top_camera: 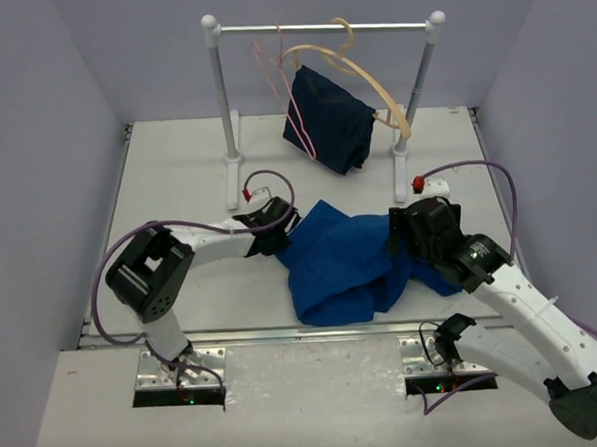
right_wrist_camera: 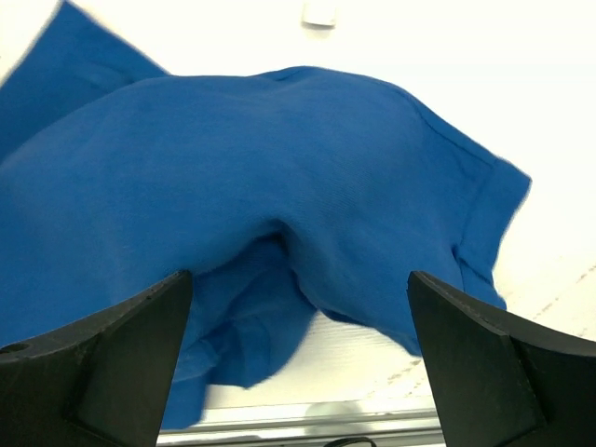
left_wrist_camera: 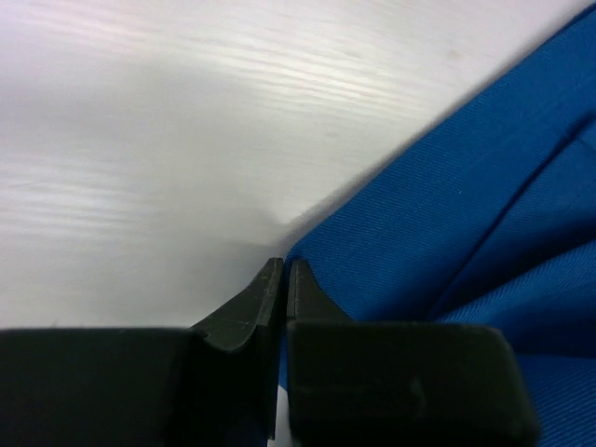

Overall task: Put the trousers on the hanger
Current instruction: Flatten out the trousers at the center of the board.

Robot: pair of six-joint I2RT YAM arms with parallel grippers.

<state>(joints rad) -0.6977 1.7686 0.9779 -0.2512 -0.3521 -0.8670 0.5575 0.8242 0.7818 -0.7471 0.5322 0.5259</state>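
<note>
Left gripper (left_wrist_camera: 282, 272) first: its two dark fingers are pressed flat together, tips right at the edge of the trousers (left_wrist_camera: 466, 214) where the cloth meets the pale table (left_wrist_camera: 186, 140). Whether any fabric is nipped between them, the wrist view does not settle. Over to the right gripper (right_wrist_camera: 298, 279): jaws spread wide, gripping nothing, with a rounded hump of blue cloth rising in the gap just beyond the tips.

From above, the trousers lie crumpled on the table between the two arms. The left gripper sits at the heap's left edge, the right one over its right side.

Well behind, at the back of the table, a metal rail (top_camera: 323, 27) stands on two posts. The hanger (top_camera: 267, 65), thin pink-red wire, hangs from it by its hook, bare of the trousers. Just beside it a pale wooden hanger (top_camera: 366, 75) carries a dark navy garment (top_camera: 328, 122).
</note>
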